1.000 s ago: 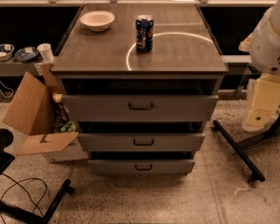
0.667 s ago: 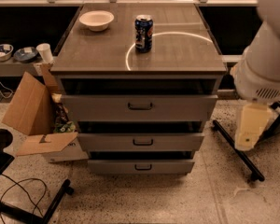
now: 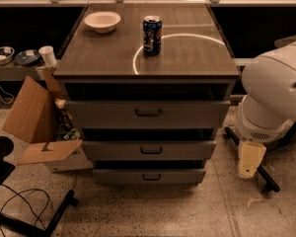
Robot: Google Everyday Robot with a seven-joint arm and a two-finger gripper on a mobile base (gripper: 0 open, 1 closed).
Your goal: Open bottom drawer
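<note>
Low at centre frame, the bottom drawer (image 3: 180, 176) looks closed, lowest of three in the grey cabinet (image 3: 113, 58), its small black handle (image 3: 151, 177) dead centre. My gripper (image 3: 251, 160) hangs at right, well apart from the drawer. Whether it is spread or closed I cannot tell. I'd bring it lower, square it to that handle, hook on, then pull straight outward.

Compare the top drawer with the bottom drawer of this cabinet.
The top drawer has the tallest, widest front; the bottom drawer has the shortest, narrowest. The top drawer's handle is wider than the bottom drawer's handle. The top drawer sits just under the cabinet top; the bottom drawer sits nearest the floor. Both are grey with a dark centre handle. The pincer hangs right of the cabinet, touching neither.
</note>
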